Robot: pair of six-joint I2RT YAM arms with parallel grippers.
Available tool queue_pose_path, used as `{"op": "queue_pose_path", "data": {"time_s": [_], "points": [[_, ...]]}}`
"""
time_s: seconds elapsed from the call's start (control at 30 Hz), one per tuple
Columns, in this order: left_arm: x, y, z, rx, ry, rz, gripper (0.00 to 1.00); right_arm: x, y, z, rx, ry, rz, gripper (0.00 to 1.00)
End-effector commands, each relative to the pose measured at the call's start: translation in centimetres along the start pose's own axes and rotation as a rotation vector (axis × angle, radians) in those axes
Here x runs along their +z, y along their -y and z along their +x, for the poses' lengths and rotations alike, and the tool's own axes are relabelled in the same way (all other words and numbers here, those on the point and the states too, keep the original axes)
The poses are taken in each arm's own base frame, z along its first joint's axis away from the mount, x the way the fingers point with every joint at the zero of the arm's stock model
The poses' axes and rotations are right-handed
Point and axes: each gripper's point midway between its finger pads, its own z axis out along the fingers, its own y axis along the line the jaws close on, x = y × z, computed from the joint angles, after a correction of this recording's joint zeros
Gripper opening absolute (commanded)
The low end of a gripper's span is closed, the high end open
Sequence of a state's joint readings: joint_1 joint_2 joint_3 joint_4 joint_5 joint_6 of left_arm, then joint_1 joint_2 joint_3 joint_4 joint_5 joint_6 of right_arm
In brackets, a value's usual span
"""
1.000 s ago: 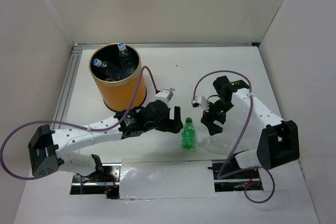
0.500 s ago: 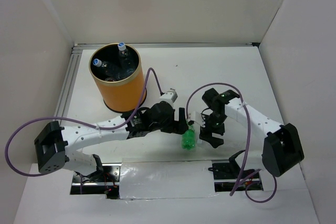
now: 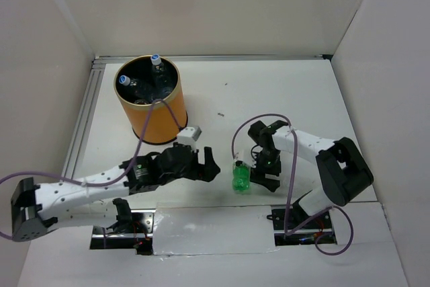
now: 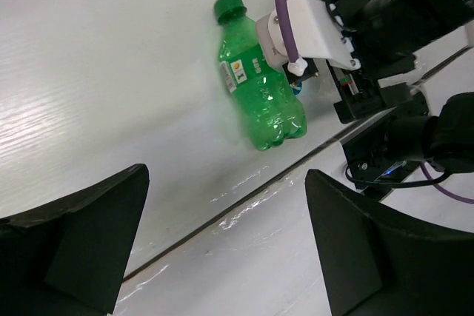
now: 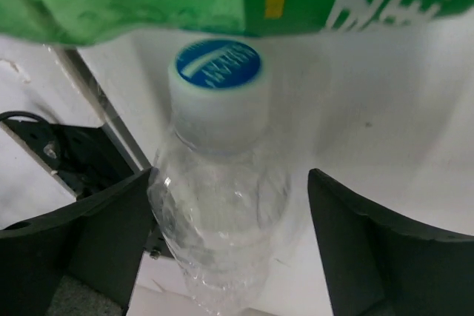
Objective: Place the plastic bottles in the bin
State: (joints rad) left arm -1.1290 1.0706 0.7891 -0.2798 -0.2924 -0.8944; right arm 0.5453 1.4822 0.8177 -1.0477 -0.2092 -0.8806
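Partly done: bottles (image 3: 156,62) in the bin (image 3: 149,122), upper left; green bottle (image 3: 240,176) and clear bottle (image 5: 222,205) lie at centre. The left gripper (image 3: 213,165) gapes wide, empty; the right gripper (image 3: 264,178) gapes wide around the clear bottle.

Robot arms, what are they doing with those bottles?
Two robot arms are tidying plastic bottles into the orange bin. Some bottles with blue caps stand inside it. The right tool is down over a clear bottle lying on the table, with its open jaws on either side, not squeezing it yet. A green bottle lies right beside it. The left tool is open and empty, pointing at the green bottle.
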Motion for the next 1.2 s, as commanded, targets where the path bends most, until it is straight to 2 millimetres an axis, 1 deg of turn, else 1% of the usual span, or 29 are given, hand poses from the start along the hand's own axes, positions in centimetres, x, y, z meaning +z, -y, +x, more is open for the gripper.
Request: {"op": "queue_pose_path", "data": {"time_s": [0.0, 0.03, 0.13, 0.17, 0.2, 0.27, 0.3, 0.33, 0.37, 0.4, 0.47, 0.5, 0.57, 0.6, 0.63, 0.67, 0.7, 0.73, 0.77, 0.8, 0.83, 0.87, 0.93, 0.97, 1.0, 1.03, 1.07, 1.13, 1.17], "points": [[-2.2, -1.3, -1.5, 0.005, 0.110, 0.002, 0.99, 0.8, 1.1, -0.7, -0.007, 0.002, 0.039, 0.85], [-3.2, -1.3, -2.2, -0.009, 0.147, 0.025, 0.99, 1.1, 1.1, -0.9, -0.006, 0.008, 0.029, 0.79], [-3.7, -1.8, -1.9, -0.024, 0.156, 0.036, 0.99, 1.3, 1.0, -0.9, -0.004, 0.008, 0.015, 0.59], [-3.5, -2.0, -1.6, -0.034, 0.154, 0.035, 0.99, 1.0, 1.1, -0.9, 0.004, 0.011, 0.017, 0.42], [-3.5, -1.9, -1.6, -0.046, 0.154, 0.036, 0.99, 1.2, 0.8, -0.9, -0.002, 0.008, -0.007, 0.35], [-3.0, -1.7, -1.3, -0.051, 0.137, 0.038, 0.99, -0.1, 1.0, -1.8, -0.003, 0.037, -0.020, 0.25], [-2.6, -1.8, -0.8, -0.053, 0.115, 0.031, 0.99, -0.9, 1.4, -1.9, 0.007, 0.057, -0.020, 0.15], [-2.7, -1.7, -0.4, -0.045, 0.103, 0.032, 0.99, -2.2, 1.5, -2.0, 0.017, 0.065, -0.013, 0.10], [-2.7, -1.6, -0.4, -0.057, 0.103, 0.032, 0.98, -3.7, 2.3, -2.7, 0.005, 0.095, 0.022, 0.07], [-2.5, -1.9, 0.5, -0.055, 0.086, 0.027, 0.98, -7.0, 4.6, -4.4, -0.004, 0.163, 0.106, 0.06], [-2.9, -2.2, 0.6, -0.087, 0.101, 0.046, 0.98, -11.3, 6.7, -6.1, -0.017, 0.232, 0.198, 0.01], [-2.8, -3.0, 1.7, -0.081, 0.081, 0.039, 0.98, -16.3, 8.9, -8.6, -0.043, 0.323, 0.322, 0.01], [-3.3, -3.3, 2.1, -0.104, 0.086, 0.059, 0.97, -20.1, 10.9, -11.1, -0.061, 0.392, 0.392, 0.00], [-3.3, -3.6, 2.5, -0.123, 0.084, 0.058, 0.96, -25.4, 11.8, -13.5, -0.086, 0.498, 0.498, 0.00], [-3.1, -4.2, 3.1, -0.119, 0.076, 0.047, 0.93, -26.8, 13.1, -15.2, -0.096, 0.548, 0.521, 0.00], [-3.1, -4.4, 3.3, -0.134, 0.075, 0.048, 0.92, -28.8, 13.1, -17.2, -0.103, 0.623, 0.536, 0.00], [-3.3, -4.0, 3.0, -0.150, 0.088, 0.064, 0.90, -32.9, 12.4, -20.0, -0.164, 0.729, 0.599, 0.00], [-3.1, -4.5, 3.4, -0.146, 0.080, 0.054, 0.87, -35.0, 12.2, -22.1, -0.201, 0.805, 0.631, 0.00], [-3.1, -4.3, 3.2, -0.149, 0.086, 0.062, 0.87, -35.6, 12.0, -24.6, -0.206, 0.883, 0.599, 0.00], [-2.9, -4.4, 3.5, -0.145, 0.078, 0.052, 0.87, -38.1, 11.0, -26.3, -0.245, 0.970, 0.622, 0.00], [-2.8, -4.2, 3.9, -0.137, 0.060, 0.057, 0.87, -38.9, 9.7, -28.2, -0.279, 1.030, 0.611, 0.00], [-2.7, -4.3, 4.1, -0.134, 0.055, 0.050, 0.89, -41.5, 9.0, -30.3, -0.329, 1.139, 0.656, 0.00], [-2.4, -4.3, 4.2, -0.129, 0.045, 0.037, 0.93, -43.1, 6.3, -33.4, -0.380, 1.274, 0.601, 0.00], [-2.4, -4.2, 4.0, -0.132, 0.050, 0.044, 0.94, -45.5, 5.3, -34.8, -0.433, 1.373, 0.631, 0.00], [-2.1, -4.1, 4.1, -0.131, 0.048, 0.042, 0.96, -45.9, 4.0, -36.8, -0.446, 1.446, 0.588, 0.00], [-2.1, -4.2, 4.1, -0.122, 0.048, 0.041, 0.96, -46.2, 3.5, -36.8, -0.441, 1.460, 0.570, 0.00], [-2.0, -4.0, 4.1, -0.123, 0.050, 0.044, 0.97, -46.3, 2.4, -38.7, -0.475, 1.500, 0.550, 0.00], [-2.0, -3.7, 3.8, -0.127, 0.059, 0.055, 0.98, -46.4, 1.0, -40.2, -0.473, 1.544, 0.498, 0.00], [-1.8, -3.8, 3.9, -0.128, 0.061, 0.057, 0.98, -46.4, -0.3, -41.1, -0.503, 1.559, 0.482, 0.00]]}}
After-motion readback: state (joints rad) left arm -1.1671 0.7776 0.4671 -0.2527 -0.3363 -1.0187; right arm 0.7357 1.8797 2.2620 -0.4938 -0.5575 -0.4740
